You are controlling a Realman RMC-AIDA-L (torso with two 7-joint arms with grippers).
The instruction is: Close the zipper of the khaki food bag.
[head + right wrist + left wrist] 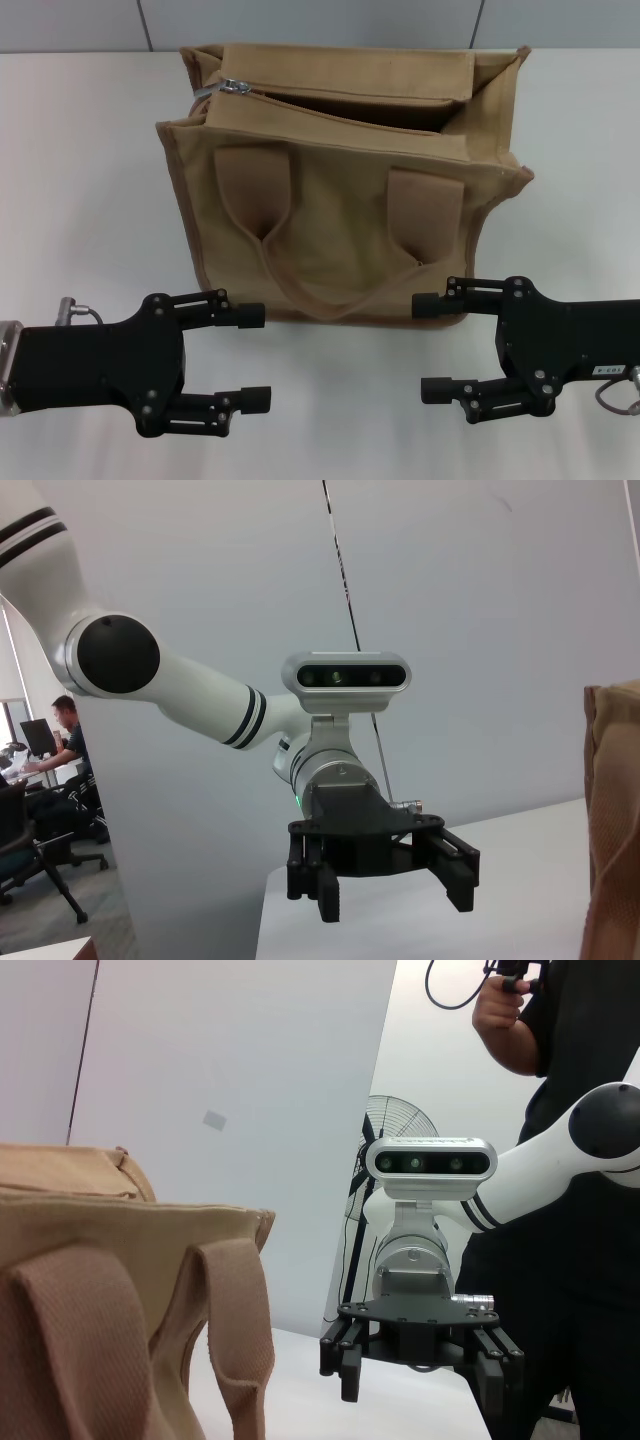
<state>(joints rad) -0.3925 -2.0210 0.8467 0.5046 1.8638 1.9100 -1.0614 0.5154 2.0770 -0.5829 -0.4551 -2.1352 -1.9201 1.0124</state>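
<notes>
The khaki food bag stands upright in the middle of the white table, its looping handle facing me. Its zipper gapes open along the top, with the silver slider at the bag's left end. My left gripper hovers open in front of the bag's lower left corner, fingers pointing right. My right gripper is open in front of the lower right corner, fingers pointing left. The left wrist view shows the bag and the right gripper; the right wrist view shows the left gripper and a bag edge.
The white table extends to both sides of the bag and in front of it. A grey wall runs behind the table. A person and a fan stand off the table on the right side.
</notes>
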